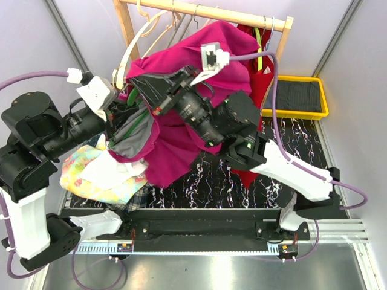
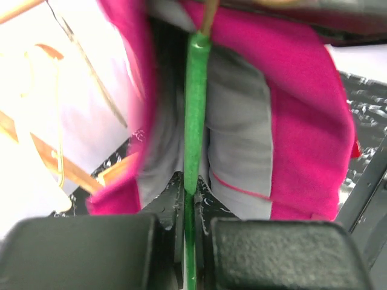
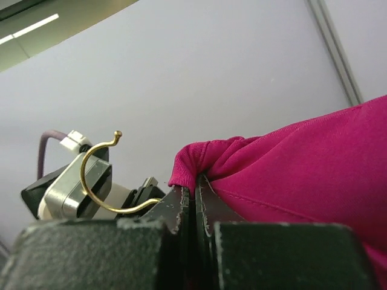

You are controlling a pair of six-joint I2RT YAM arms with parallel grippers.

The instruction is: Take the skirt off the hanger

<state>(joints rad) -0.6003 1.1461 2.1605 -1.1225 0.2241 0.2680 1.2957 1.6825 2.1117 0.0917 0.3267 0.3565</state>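
In the left wrist view I see my left tool (image 2: 189, 202) clamped tight on the green hanger (image 2: 195, 109). The right wrist view and the top external view both show my right tool (image 3: 195, 198) pinching the pink skirt (image 3: 302, 163).

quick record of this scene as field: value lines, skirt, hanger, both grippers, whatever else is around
skirt: magenta skirt, grey lining showing, draped around the hanger, not off yet
hanger: green hanger, its bar runs up inside the skirt
left: left gripper, fingers shut on the hanger bar
right: right gripper, fingers shut on a fold of the skirt
behind: wooden rack with more hangers
table: clothes pile at left, yellow tray at right
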